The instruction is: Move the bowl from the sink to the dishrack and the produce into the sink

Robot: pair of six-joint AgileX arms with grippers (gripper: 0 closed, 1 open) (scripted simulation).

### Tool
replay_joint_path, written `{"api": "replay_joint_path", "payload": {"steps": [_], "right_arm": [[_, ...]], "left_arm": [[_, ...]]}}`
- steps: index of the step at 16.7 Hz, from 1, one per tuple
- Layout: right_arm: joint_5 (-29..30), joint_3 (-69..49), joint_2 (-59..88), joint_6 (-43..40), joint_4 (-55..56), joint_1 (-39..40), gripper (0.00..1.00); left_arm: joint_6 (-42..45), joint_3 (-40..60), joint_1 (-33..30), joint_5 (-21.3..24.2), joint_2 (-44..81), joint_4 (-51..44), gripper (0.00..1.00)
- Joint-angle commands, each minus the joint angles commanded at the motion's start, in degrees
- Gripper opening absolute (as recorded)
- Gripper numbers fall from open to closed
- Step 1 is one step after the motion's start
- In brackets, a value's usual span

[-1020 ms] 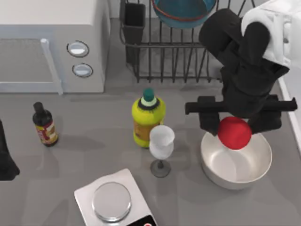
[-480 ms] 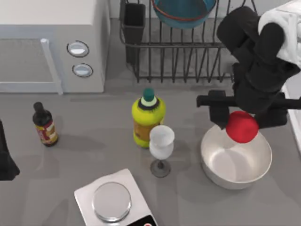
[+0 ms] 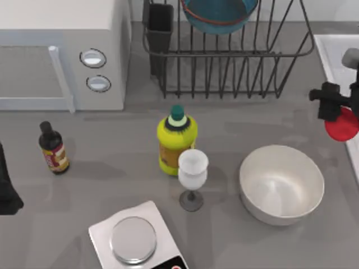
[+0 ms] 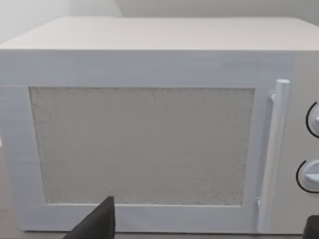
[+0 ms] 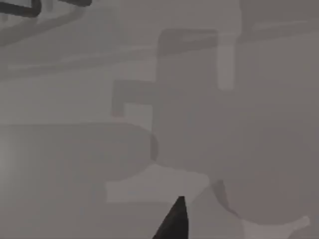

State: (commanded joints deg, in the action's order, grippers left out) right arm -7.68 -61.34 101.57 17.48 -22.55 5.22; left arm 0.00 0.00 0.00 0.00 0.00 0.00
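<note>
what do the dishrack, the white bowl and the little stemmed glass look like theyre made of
The dishrack looks like thin black wire, likely coated metal: slender rods and upright tines with a dull finish. The white bowl looks like glazed ceramic or smooth plastic: opaque, with soft sheen inside. The stemmed glass seems frosted glass or translucent plastic: milky cup, darker foot; the look leaves it open.

Open grey table (image 3: 112, 140) between microwave (image 3: 61, 50) and scale (image 3: 134, 238). Centre blocked: yellow bottle (image 3: 176, 143) touching wine glass (image 3: 192, 176) at its 5 o'clock. White bowl (image 3: 281, 184) at 3 o'clock of glass, clear lane between. Dishrack (image 3: 230, 61) walls off 12 o'clock.
</note>
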Motion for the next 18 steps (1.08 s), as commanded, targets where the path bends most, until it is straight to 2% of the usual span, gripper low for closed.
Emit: {"api": "replay_joint_path", "payload": {"steps": [6, 11, 15, 18], "right_arm": [[-9.29, 14.49, -5.20, -9.50, 35.88, -18.32, 0.00], [-16.55, 23.00, -11.18, -14.26, 61.50, -29.53, 0.00], [-20.35, 26.59, -15.15, -16.12, 72.59, -34.49, 0.00], [-21.06, 27.20, -16.03, -16.43, 74.47, -35.39, 0.00]], "left_arm": [[0.00, 0.00, 0.00, 0.00, 0.00, 0.00, 1.00], [0.00, 0.00, 0.00, 0.00, 0.00, 0.00, 1.00], [0.00, 0.00, 0.00, 0.00, 0.00, 0.00, 1.00], [0.00, 0.00, 0.00, 0.00, 0.00, 0.00, 1.00]]}}
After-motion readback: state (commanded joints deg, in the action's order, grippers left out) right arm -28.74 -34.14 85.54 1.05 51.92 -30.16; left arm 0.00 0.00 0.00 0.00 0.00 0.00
